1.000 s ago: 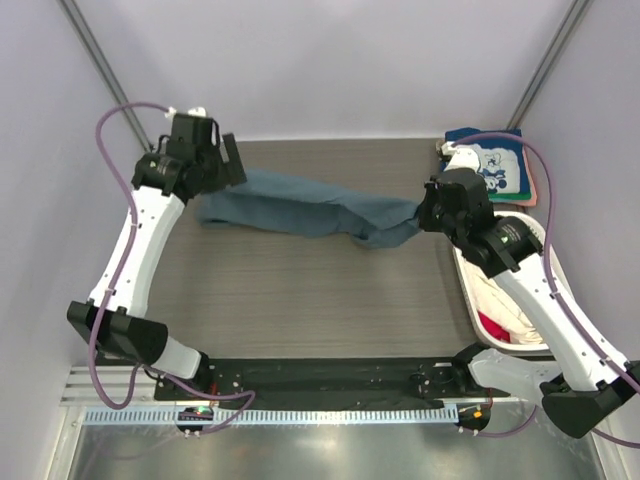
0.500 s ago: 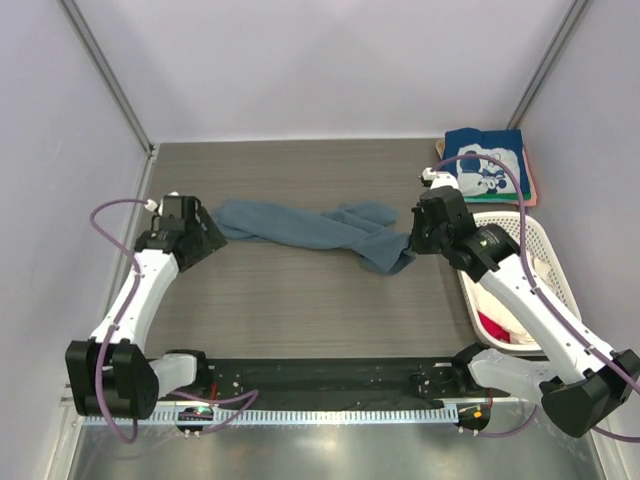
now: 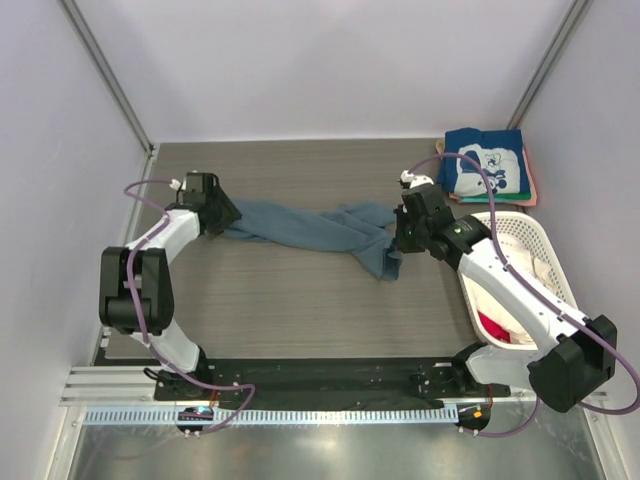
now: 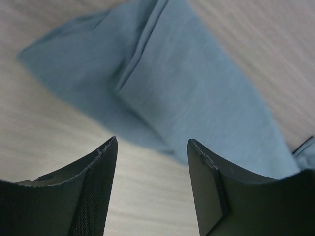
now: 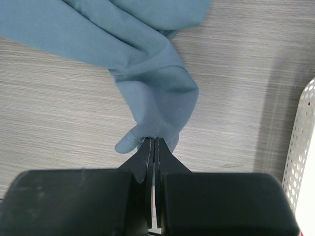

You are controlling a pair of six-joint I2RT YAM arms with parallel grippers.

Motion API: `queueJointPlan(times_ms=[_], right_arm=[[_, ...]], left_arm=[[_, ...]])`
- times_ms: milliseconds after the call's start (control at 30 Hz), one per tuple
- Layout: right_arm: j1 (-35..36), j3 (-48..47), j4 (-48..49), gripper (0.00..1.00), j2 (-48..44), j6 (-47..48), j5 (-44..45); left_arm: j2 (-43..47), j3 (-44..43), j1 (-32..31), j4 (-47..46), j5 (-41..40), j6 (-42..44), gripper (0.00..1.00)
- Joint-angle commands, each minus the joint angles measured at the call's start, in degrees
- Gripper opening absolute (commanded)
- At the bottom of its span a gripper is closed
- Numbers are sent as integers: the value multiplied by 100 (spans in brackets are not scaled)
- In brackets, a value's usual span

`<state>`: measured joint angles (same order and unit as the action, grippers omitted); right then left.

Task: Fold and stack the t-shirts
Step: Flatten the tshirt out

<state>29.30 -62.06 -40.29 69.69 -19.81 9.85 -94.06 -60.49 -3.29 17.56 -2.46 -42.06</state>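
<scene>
Top external view showed the grey wood-grain bench [image 3: 300, 300] with the slate-blue t-shirt [image 3: 310, 230] lying on its far half as a long, rumpled rope. Its long axis ran from near the left edge toward the right edge, slanting a little nearer the front as it went right. The left end was flat and narrow, while the right end was bunched and drooped toward the near edge.

A second before, the shirt had been stretched between both hands, with the left one at the far left corner. Half a second before, its left end had been free on the bench and the left hand drawn back by the left edge.

The white lattice basket [image 3: 545, 262] stood along the right edge, with cream and red cloth inside. The navy t-shirt [image 3: 485, 166] with white print lay folded at the far right corner, on a pink layer.

The right hand [image 3: 397, 243] was clamped on the slate-blue shirt's right end. From the right wrist its fingers [image 5: 147, 157] were pressed together, with a pinch of cloth between the tips. It had shifted slightly left since the earlier frames.

The left hand [image 3: 222, 215] had come back to the shirt's left end. Its fingers [image 4: 106, 162] stood apart, with the cloth lying just beyond the tips, ungripped.
</scene>
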Motion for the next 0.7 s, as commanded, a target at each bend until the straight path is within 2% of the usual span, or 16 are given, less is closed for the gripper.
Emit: queueJointPlan(times_ms=[0, 200, 467, 667], right_arm=[[-3, -60, 364, 1, 62, 136, -97], [6, -60, 426, 1, 229, 180, -123], [6, -16, 496, 1, 335, 197, -176], [6, 19, 496, 1, 343, 206, -167]], left_arm=[[-235, -270, 4, -639, 9, -179, 59], [-701, -393, 4, -710, -53, -276, 56], [-763, -262, 4, -991, -176, -329, 55], [-1017, -604, 4, -1053, -220, -276, 48]])
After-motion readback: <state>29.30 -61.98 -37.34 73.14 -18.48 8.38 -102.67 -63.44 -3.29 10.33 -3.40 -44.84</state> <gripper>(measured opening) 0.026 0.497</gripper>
